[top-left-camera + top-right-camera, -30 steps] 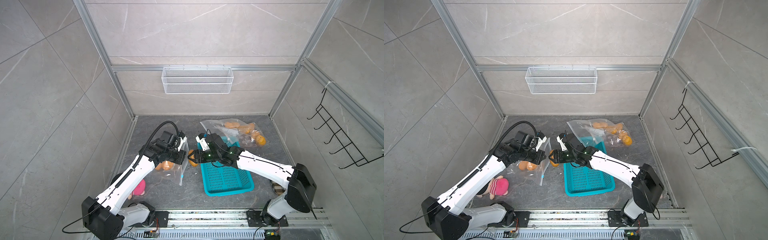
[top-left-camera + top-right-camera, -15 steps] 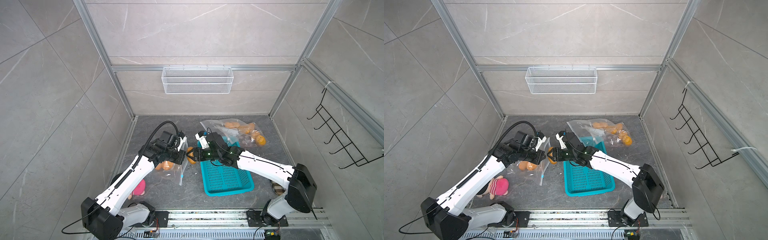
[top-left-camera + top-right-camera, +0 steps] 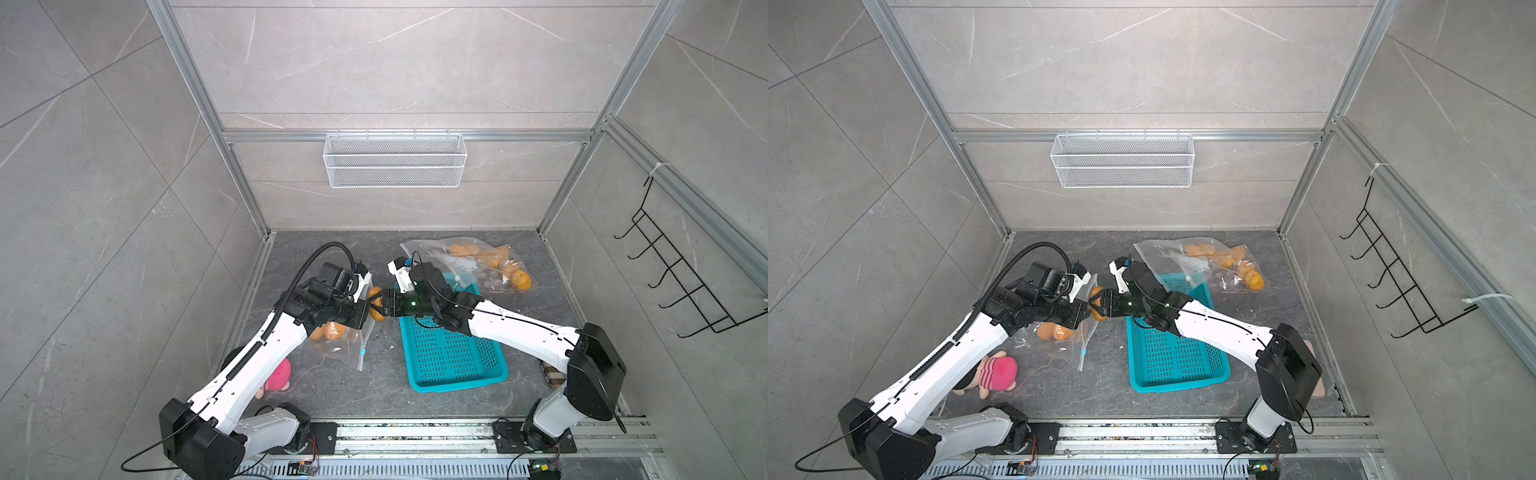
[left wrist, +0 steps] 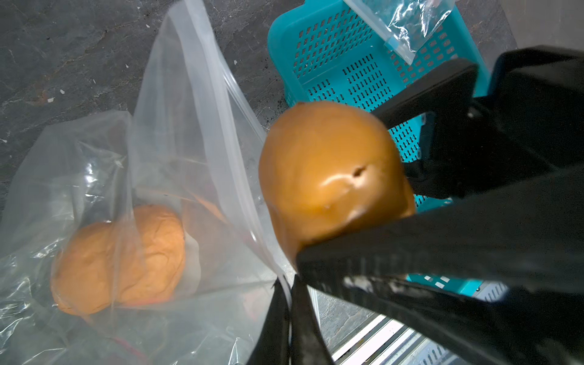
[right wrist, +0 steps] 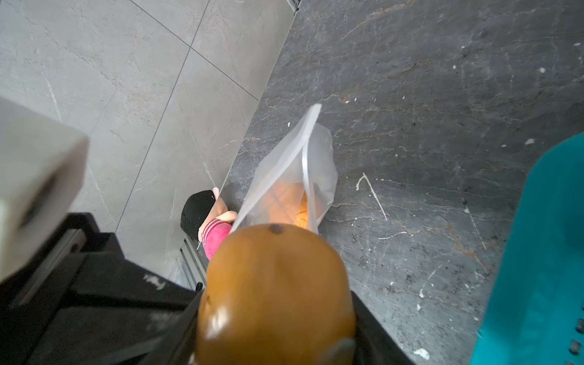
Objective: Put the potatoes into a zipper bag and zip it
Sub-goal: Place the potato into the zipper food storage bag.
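While the dark stone table (image 3: 548, 291) spreads beneath both arms, the largest thing on it is the teal basket (image 3: 453, 357), which lies under the right arm, just behind the right pincer (image 3: 376, 306). Next in size is a clear zipper bag (image 3: 345, 349), slumped on the table directly below the left pincer (image 3: 365, 319). Its mouth edge rises to that pincer, whose jaws are pressed together on the plastic rim, as the left wrist view shows. A second clear bag (image 3: 465, 259) lies well beyond the right pincer with several potatoes (image 3: 519, 280) inside, and one corner overlaps the basket's far end. A pink plush toy (image 3: 998, 372) sits beside the left arm, well back from the left pincer. A couple more potatoes rest in the bottom of the nearer bag. One glossy orange-brown potato (image 4: 328, 177) is clamped between the right pincer's jaws. It is held off the table just beside the bag's raised mouth, with the two pincers almost tip to tip.
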Robot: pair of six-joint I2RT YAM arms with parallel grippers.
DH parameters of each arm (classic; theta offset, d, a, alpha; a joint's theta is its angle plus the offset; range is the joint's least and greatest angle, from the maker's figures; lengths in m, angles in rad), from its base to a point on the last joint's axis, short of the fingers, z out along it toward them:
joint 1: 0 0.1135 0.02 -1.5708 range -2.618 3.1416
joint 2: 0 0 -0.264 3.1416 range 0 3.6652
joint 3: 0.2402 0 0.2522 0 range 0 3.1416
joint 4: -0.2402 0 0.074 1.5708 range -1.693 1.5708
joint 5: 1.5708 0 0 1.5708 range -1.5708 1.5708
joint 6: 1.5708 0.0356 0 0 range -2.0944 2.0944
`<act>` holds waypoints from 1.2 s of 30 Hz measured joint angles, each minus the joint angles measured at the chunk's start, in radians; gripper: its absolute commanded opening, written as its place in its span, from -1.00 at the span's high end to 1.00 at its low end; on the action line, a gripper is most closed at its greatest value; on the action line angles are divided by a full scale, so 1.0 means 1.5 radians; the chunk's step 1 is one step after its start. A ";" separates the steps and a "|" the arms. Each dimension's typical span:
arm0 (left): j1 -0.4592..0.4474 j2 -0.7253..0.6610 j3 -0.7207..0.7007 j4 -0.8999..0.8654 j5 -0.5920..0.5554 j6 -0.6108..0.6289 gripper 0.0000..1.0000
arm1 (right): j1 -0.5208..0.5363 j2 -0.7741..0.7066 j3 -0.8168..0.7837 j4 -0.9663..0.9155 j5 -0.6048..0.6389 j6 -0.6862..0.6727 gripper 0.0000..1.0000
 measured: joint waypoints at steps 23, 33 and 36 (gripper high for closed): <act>0.005 -0.005 0.000 0.007 0.002 0.000 1.00 | 0.006 0.025 0.026 -0.048 0.020 -0.004 0.14; 0.006 -0.012 0.000 0.007 0.002 0.000 1.00 | 0.008 0.030 0.066 -0.109 0.058 -0.040 0.13; 0.007 -0.014 0.000 0.008 0.002 0.000 1.00 | 0.008 0.035 0.087 -0.135 0.066 -0.054 0.13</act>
